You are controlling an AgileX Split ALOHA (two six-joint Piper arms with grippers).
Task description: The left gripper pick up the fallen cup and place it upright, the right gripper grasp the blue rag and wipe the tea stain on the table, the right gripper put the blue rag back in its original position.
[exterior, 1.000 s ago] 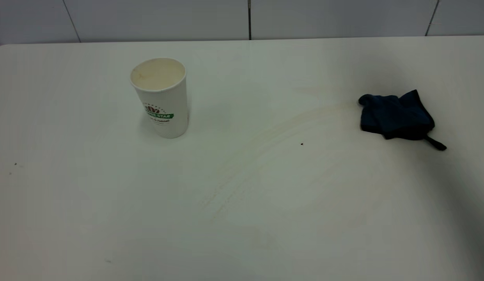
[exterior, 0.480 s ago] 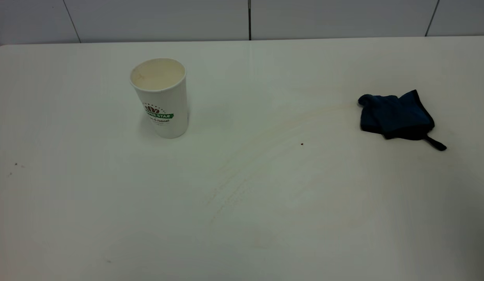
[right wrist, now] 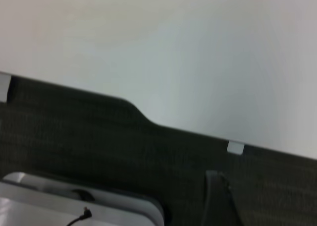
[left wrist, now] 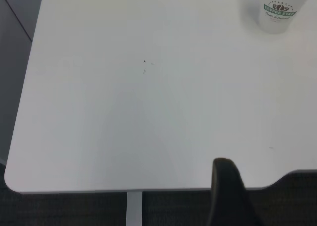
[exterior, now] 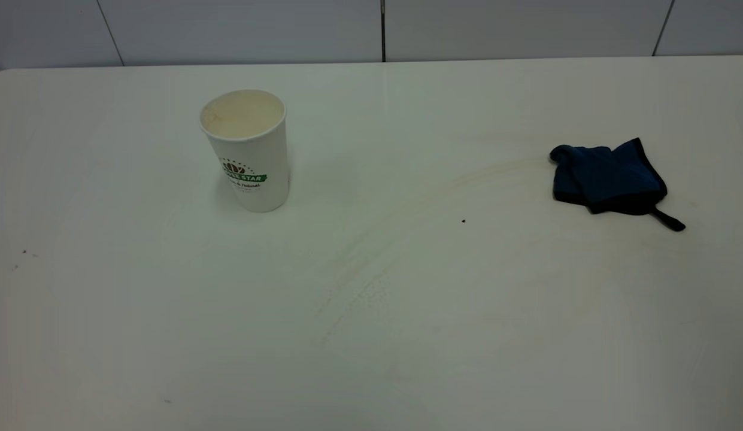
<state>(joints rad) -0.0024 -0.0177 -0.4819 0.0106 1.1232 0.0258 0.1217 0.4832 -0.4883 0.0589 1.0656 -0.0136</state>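
Note:
The cup (exterior: 246, 149) stands upright on the table (exterior: 108, 335) at the back left, its mouth up and its logo facing the camera. It also shows in the left wrist view (left wrist: 278, 13), far from the left gripper (left wrist: 227, 194), which hangs beyond the table's front edge. The blue rag (exterior: 607, 178) lies crumpled at the right, its black loop tab pointing to the front right. The right gripper (right wrist: 218, 201) is off the table over dark floor. Neither gripper shows in the exterior view. No light-brown tea stain blot shows.
Faint yellowish smears (exterior: 371, 263) arc across the tabletop from the front middle towards the rag. A tiny dark speck (exterior: 463, 221) lies mid-table. A grey-white device (right wrist: 74, 203) sits on the floor near the right gripper. A tiled wall (exterior: 383, 30) stands behind the table.
The dark shadow over the table's right side has drawn off to the right and gone. The cup and the rag have not moved.

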